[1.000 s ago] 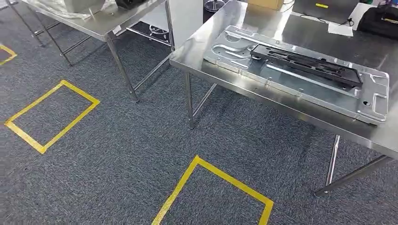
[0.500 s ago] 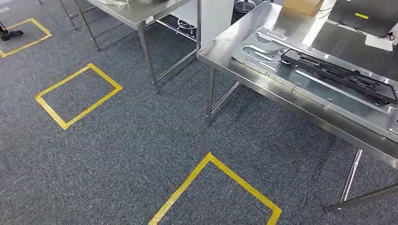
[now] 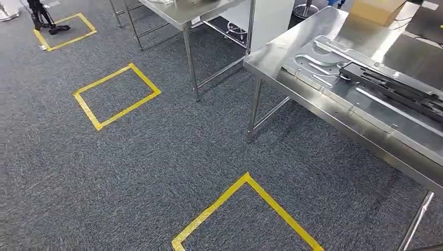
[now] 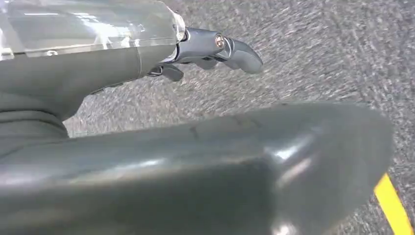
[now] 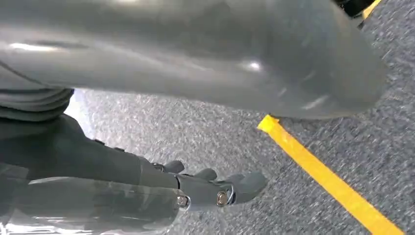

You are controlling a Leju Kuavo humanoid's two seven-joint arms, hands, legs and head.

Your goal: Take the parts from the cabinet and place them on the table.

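step: walk to cabinet | table [image 3: 292,68] at 2 o'clock; parts [image 3: 365,83] on it | left hand [image 4: 210,49], right hand [image 5: 215,191] empty, fingers apart | tread steadily

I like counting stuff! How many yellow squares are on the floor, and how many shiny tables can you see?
Yellow tape squares: 3
Shiny metal tables: 2
Total: 5

Left robot hand [image 4: 205,49]: thick glossy grey thumb, darker grey fingers [image 4: 240,53], brass-coloured screw at joint, clear shiny cover behind. Right robot hand [image 5: 205,188]: same grey build, two small screws, ribbed grey cover.
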